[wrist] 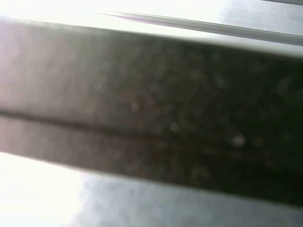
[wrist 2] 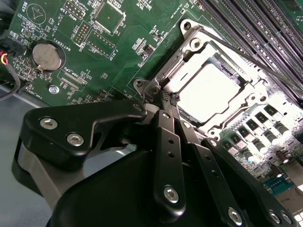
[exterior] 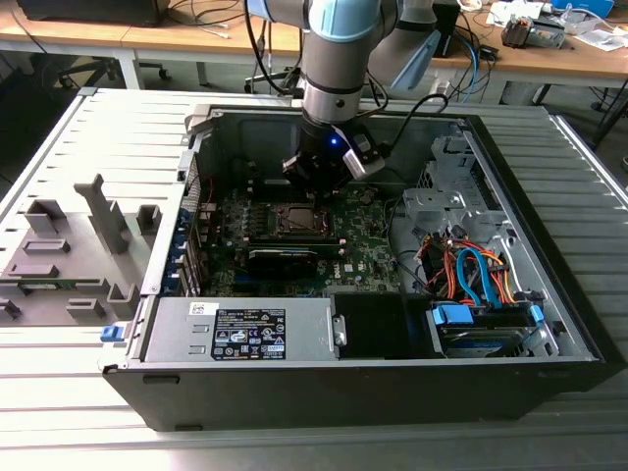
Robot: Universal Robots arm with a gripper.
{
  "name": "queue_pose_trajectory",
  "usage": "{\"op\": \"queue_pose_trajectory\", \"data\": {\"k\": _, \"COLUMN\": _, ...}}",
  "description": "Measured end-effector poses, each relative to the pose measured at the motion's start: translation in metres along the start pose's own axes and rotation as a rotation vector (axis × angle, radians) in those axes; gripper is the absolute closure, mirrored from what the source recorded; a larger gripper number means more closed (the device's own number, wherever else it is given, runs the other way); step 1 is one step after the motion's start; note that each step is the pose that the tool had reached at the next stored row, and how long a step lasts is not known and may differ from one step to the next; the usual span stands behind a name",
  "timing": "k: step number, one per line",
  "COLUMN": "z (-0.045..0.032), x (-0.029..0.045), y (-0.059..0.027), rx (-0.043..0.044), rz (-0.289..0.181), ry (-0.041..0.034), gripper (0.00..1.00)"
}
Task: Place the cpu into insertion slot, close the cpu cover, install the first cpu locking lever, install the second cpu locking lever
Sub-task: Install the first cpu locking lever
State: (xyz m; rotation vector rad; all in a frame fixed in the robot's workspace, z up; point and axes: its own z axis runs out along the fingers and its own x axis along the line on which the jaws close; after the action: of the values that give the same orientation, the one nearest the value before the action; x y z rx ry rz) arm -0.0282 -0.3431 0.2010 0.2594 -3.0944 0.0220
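silver cpu (wrist 2: 214, 90) seated in insertion slot (wrist 2: 239, 106) (cpu cover (wrist 2: 191, 45) down), hand (wrist 2: 169, 100) beside.

We see a lab or electronics workshop: open computer case (exterior: 392, 324) on a slatted metal table (exterior: 59, 157), wooden workbenches (exterior: 549, 59) with cables along its far edge.

Glossy silver metal cpu cover (wrist 2: 215, 87), matt black plastic-looking claw (wrist 2: 169, 101), green circuit board (wrist 2: 118, 42)

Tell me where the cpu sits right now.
In the second wrist view the cpu lies in the insertion slot, framed by the cpu cover, just beyond the gripper tips.
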Motion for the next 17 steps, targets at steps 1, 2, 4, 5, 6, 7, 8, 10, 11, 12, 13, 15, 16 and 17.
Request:
{"op": "queue_pose_trajectory", "data": {"k": 1, "z": 0.0002, "x": -0.0001, "y": 0.0000, "rx": 0.0015, "rz": 0.000, "ry": 0.0004, "gripper": 0.89}}
{"op": "queue_pose_trajectory", "data": {"k": 2, "z": 0.0002, "x": -0.0001, "y": -0.0001, "rx": 0.0023, "rz": 0.000, "ry": 0.0006, "gripper": 0.89}}
{"op": "queue_pose_trajectory", "data": {"k": 4, "z": 0.0003, "x": -0.0001, "y": -0.0001, "rx": 0.0029, "rz": 0.000, "ry": -0.0001, "gripper": 0.89}}
{"op": "queue_pose_trajectory", "data": {"k": 5, "z": 0.0003, "x": -0.0001, "y": -0.0001, "rx": 0.0030, "rz": 0.000, "ry": -0.0004, "gripper": 0.89}}
{"op": "queue_pose_trajectory", "data": {"k": 6, "z": 0.0004, "x": -0.0002, "y": -0.0001, "rx": 0.0031, "rz": 0.000, "ry": -0.0006, "gripper": 0.89}}
{"op": "queue_pose_trajectory", "data": {"k": 7, "z": 0.0003, "x": -0.0002, "y": -0.0001, "rx": 0.0030, "rz": 0.000, "ry": -0.0008, "gripper": 0.89}}
{"op": "queue_pose_trajectory", "data": {"k": 8, "z": -0.0003, "x": -0.0002, "y": -0.0001, "rx": 0.0029, "rz": 0.000, "ry": -0.0009, "gripper": 0.89}}
{"op": "queue_pose_trajectory", "data": {"k": 10, "z": -0.0031, "x": -0.0002, "y": 0.0000, "rx": 0.0025, "rz": 0.000, "ry": -0.0016, "gripper": 0.89}}
{"op": "queue_pose_trajectory", "data": {"k": 11, "z": -0.0060, "x": -0.0003, "y": 0.0001, "rx": 0.0025, "rz": 0.000, "ry": -0.0028, "gripper": 0.89}}
{"op": "queue_pose_trajectory", "data": {"k": 12, "z": -0.0102, "x": 0.0000, "y": -0.0001, "rx": 0.0039, "rz": 0.000, "ry": -0.0010, "gripper": 0.89}}
{"op": "queue_pose_trajectory", "data": {"k": 13, "z": -0.0132, "x": 0.0003, "y": -0.0003, "rx": 0.0046, "rz": 0.000, "ry": -0.0006, "gripper": 0.89}}
{"op": "queue_pose_trajectory", "data": {"k": 15, "z": -0.0160, "x": 0.0004, "y": -0.0003, "rx": 0.0047, "rz": 0.000, "ry": -0.0005, "gripper": 0.89}}
{"op": "queue_pose_trajectory", "data": {"k": 16, "z": -0.0165, "x": 0.0005, "y": -0.0003, "rx": 0.0049, "rz": 0.000, "ry": -0.0005, "gripper": 0.89}}
{"op": "queue_pose_trajectory", "data": {"k": 17, "z": -0.0167, "x": 0.0005, "y": -0.0002, "rx": 0.0047, "rz": 0.000, "ry": -0.0006, "gripper": 0.89}}
